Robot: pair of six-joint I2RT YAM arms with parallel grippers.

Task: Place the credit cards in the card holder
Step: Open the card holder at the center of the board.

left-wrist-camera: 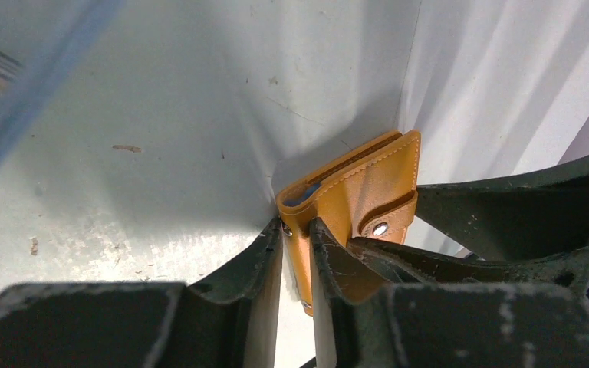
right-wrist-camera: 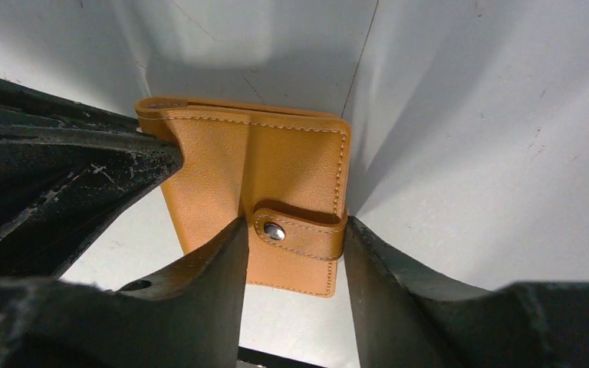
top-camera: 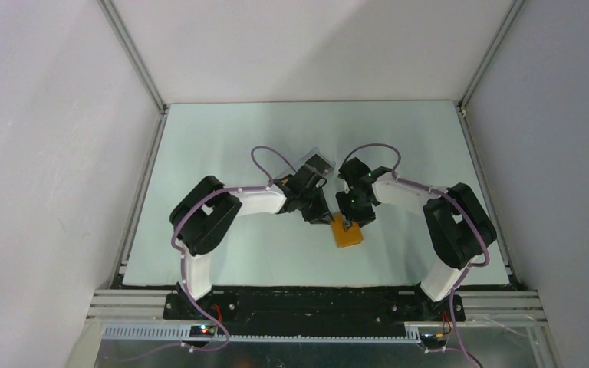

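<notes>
- Two black grippers meet on one small orange-tan, leather-like folding card holder (top-camera: 347, 234), just below the centre of the top view, over the pale table (top-camera: 222, 146). Whether it rests on the surface I cannot tell.
- The left gripper (left-wrist-camera: 297, 249) is at the bottom centre of its wrist view. Its jaws are drawn nearly together and pinch the card holder's thin edge, which runs between the two fingers.
- The edge of a light blue card (left-wrist-camera: 304, 195) peeks from the card holder's open top, just above those fingertips.
- The right gripper (right-wrist-camera: 295, 253) is at the lower centre of its wrist view. Its jaws stand about half apart, one finger against each end of the snap strap (right-wrist-camera: 301, 230), clamping the card holder across that width.
- A clear plastic rectangle with a black centre (top-camera: 316, 162) shows just above the left wrist in the top view, apart from the card holder.
</notes>
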